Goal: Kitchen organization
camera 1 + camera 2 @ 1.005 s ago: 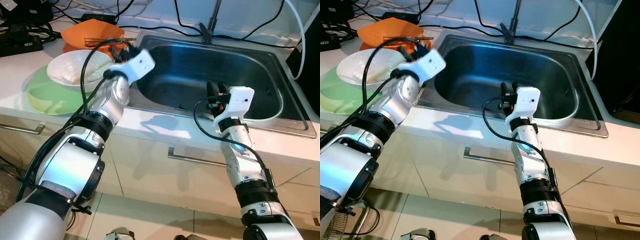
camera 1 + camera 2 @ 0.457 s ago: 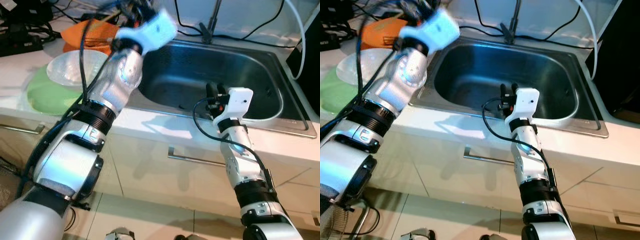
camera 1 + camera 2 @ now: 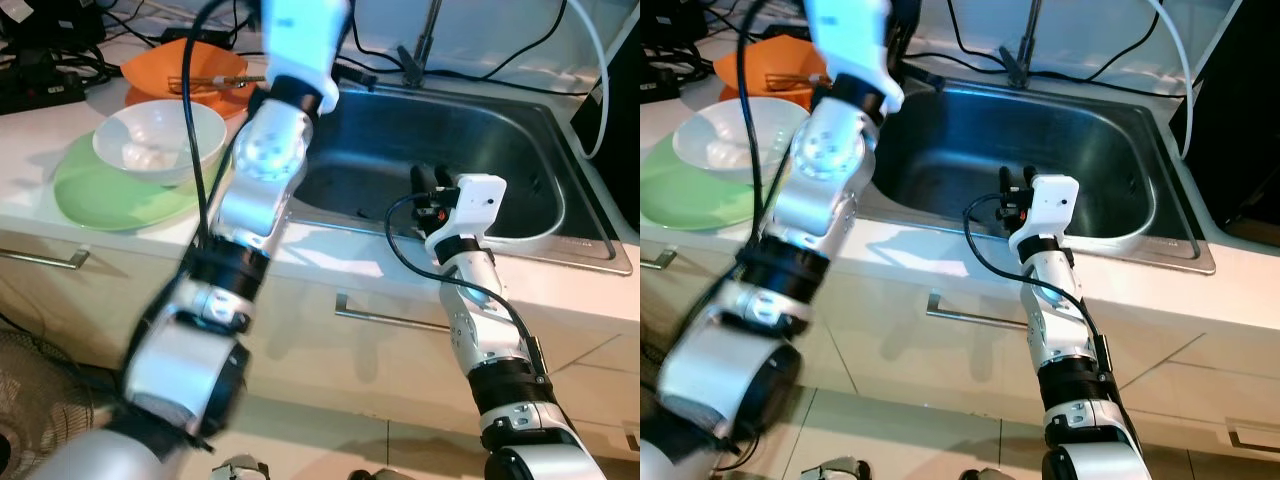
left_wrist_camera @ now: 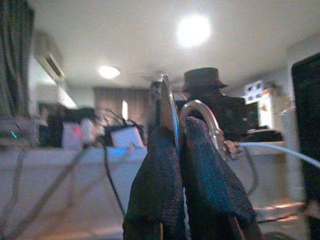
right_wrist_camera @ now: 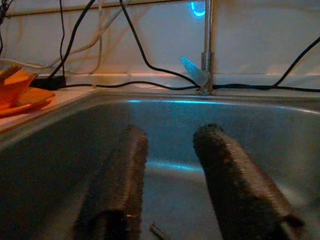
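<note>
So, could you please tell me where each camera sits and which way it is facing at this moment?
Left eye view: on the head, looking down at the sink and counter; both silver arms show.
Right eye view: beside it, sharing that scene, including the white bowl on the green plate.
Left wrist view: on the raised left arm, facing across the room towards the ceiling; left pincer pinching a thin metal piece.
Right wrist view: low at the sink, facing the faucet; right pincer open.
</note>
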`<state>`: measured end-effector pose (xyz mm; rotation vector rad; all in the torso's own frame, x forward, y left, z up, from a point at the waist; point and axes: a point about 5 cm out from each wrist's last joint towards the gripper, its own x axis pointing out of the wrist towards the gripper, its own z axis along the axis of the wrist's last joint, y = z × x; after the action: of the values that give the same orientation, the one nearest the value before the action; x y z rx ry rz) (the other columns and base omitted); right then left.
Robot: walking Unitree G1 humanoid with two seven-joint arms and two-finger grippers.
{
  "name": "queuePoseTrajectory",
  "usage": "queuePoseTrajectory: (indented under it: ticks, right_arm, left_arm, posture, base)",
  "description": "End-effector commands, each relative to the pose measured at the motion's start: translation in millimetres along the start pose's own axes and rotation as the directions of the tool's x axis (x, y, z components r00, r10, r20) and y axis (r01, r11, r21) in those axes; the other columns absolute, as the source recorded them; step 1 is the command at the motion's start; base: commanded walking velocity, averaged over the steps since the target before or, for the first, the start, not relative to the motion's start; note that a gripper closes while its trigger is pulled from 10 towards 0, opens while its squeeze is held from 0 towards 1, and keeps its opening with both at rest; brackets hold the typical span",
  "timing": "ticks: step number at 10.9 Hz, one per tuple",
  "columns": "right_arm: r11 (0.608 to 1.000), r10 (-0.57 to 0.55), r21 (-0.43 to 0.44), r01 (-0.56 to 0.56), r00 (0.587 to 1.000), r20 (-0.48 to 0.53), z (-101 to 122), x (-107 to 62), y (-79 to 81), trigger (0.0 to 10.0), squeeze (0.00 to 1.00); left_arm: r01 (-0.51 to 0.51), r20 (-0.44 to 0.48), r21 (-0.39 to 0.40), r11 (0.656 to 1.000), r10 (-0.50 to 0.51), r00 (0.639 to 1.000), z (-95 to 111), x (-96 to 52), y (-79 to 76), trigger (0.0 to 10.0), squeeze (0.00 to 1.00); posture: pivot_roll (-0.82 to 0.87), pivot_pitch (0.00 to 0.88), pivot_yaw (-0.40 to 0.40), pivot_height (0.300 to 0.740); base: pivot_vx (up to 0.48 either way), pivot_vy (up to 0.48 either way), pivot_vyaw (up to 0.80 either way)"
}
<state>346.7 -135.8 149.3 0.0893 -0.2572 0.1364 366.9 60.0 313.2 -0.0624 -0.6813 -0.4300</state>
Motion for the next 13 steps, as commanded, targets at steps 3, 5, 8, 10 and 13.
queuePoseTrajectory:
  ticks: [3,5,8,10,13]
  right_arm:
    - [0.996,0.084,0.014,-0.085,0.995,0.058,18.2,10.0,6.0,10.0,1.0]
    - [0.976,0.216,0.023,-0.219,0.972,0.092,29.8,13.2,16.4,10.0,1.0]
    - [0.924,0.38,-0.005,-0.382,0.919,0.106,37.9,10.7,33.2,10.0,0.0]
    - [0.917,0.397,0.005,-0.4,0.912,0.106,38.7,9.9,36.9,10.0,0.0]
    - [0.916,0.398,0.013,-0.401,0.911,0.108,38.9,9.3,39.2,10.0,0.0]
  left_arm:
    - [0.063,-0.038,-0.1,0.993,-0.067,0.997,-8.7,-14.0,-2.0,10.0,0.0]
    - [0.094,-0.051,-0.15,0.984,-0.103,0.993,-10.7,-21.4,-3.7,10.0,0.0]
    - [0.103,-0.064,-0.201,0.974,-0.118,0.991,-11.7,-25.2,-4.4,10.0,0.0]
    - [0.143,-0.069,-0.266,0.953,-0.166,0.984,-11.1,-27.0,-9.3,10.0,0.0]
    - [0.205,-0.087,-0.316,0.926,-0.244,0.966,-14.4,-31.7,-19.0,10.0,0.0]
  posture:
    - [0.07,0.036,-0.051,0.74]
    - [0.07,0.029,-0.052,0.74]
    - [0.06,0.025,-0.053,0.74]
    - [0.07,0.023,-0.051,0.74]
    - [0.07,0.024,-0.048,0.74]
  base:
    - [0.0,0.0,0.0]
    - [0.0,0.0,0.0]
    - [0.0,0.0,0.0]
    - [0.0,0.0,0.0]
    - [0.0,0.0,0.0]
